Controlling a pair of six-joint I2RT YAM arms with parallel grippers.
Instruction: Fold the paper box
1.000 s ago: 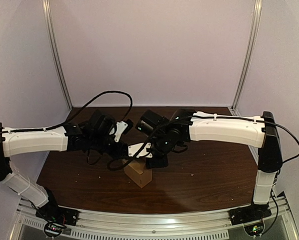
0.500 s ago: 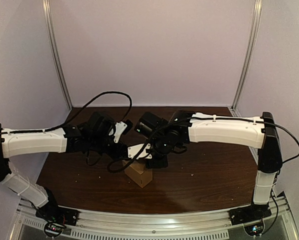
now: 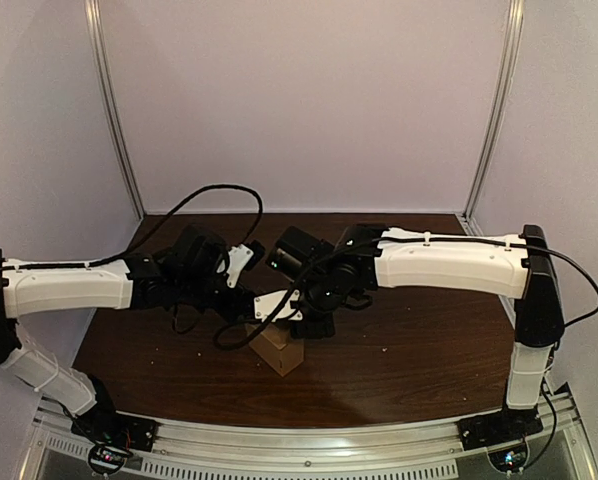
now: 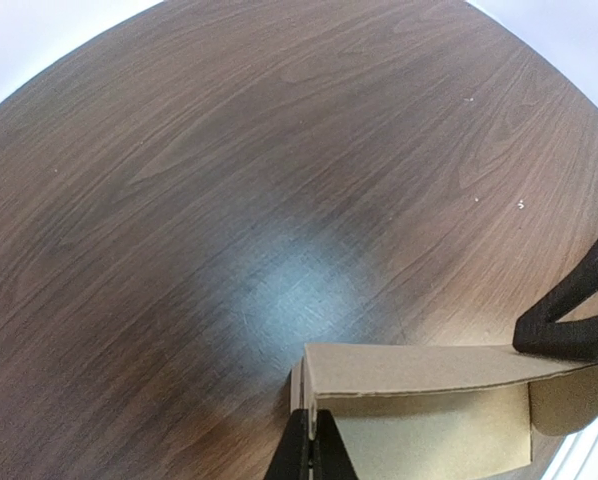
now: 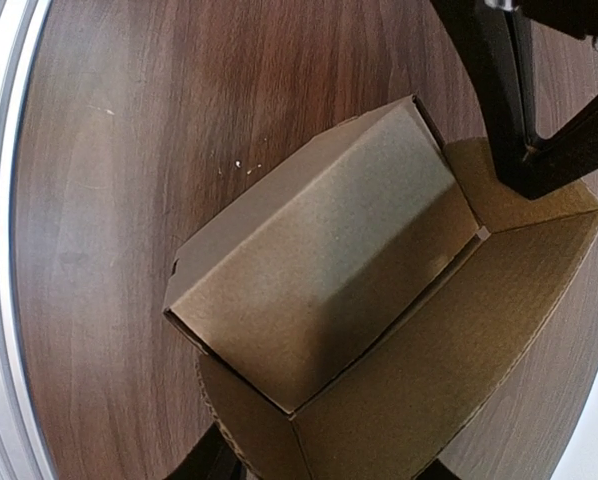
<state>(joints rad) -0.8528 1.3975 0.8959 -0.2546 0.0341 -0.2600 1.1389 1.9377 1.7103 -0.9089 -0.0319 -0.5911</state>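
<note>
A small brown paper box (image 3: 281, 352) stands on the dark wooden table (image 3: 419, 350), between the two arms. Seen from the left wrist, my left gripper (image 4: 312, 445) is shut on the upright edge of one box wall (image 4: 309, 385), and the box's open inside (image 4: 429, 430) shows to the right. My right gripper (image 5: 319, 472) is open. Its two fingers stand wide apart on either side of the box's big lid flap (image 5: 449, 360). The box body (image 5: 319, 270) lies just beyond them. One right finger (image 4: 569, 310) shows at the box's far end, by a rounded tuck flap (image 4: 579, 395).
Both wrists crowd together over the box (image 3: 289, 300), with a black cable (image 3: 209, 190) looping behind the left arm. A metal rail (image 3: 309, 445) runs along the table's near edge, and upright posts (image 3: 114, 110) stand at the back corners. Small crumbs (image 4: 499, 205) dot the wood.
Both wrists have drifted slightly to the left and closer over the box. The box has stayed where it was.
</note>
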